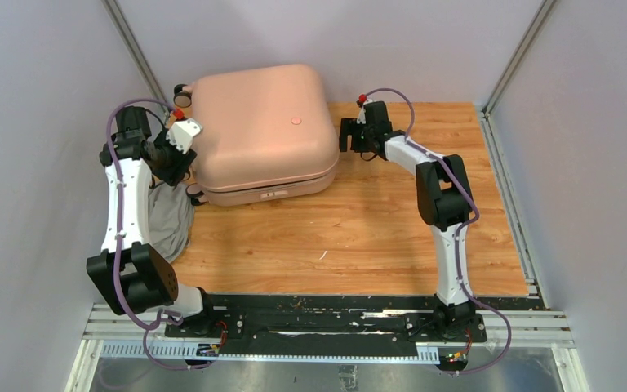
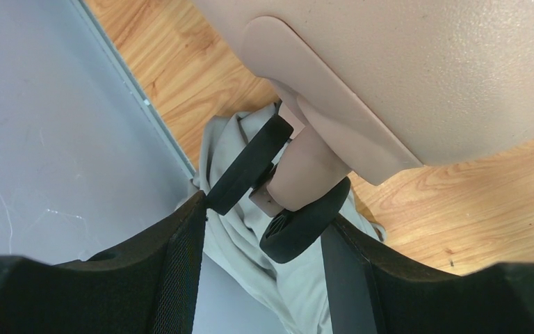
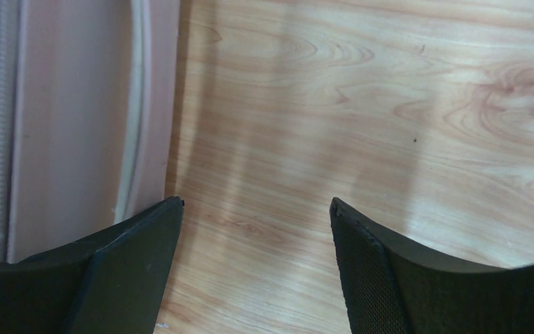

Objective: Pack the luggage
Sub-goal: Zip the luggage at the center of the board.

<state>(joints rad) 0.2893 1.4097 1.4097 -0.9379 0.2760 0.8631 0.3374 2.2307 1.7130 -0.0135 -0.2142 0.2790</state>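
Observation:
The luggage (image 1: 261, 131), a pale pink hard-shell suitcase, lies closed on the wooden table at the back left. My left gripper (image 1: 184, 171) is at its left side, by the front corner. In the left wrist view the left gripper (image 2: 270, 212) has a black double wheel (image 2: 302, 226) of the luggage (image 2: 424, 69) between its fingers, and both fingers touch the wheel's discs. My right gripper (image 1: 347, 135) hangs just off the suitcase's right side. Seen from the right wrist, that gripper (image 3: 256, 202) is open over bare wood, beside the pink shell (image 3: 76, 125).
A grey cloth bundle (image 1: 167, 220) lies on the table's left edge under the left arm and below the wheel (image 2: 229, 236). Another wheel (image 1: 181, 90) sticks out at the back left. Grey walls close in on the left (image 2: 42, 139), back and right.

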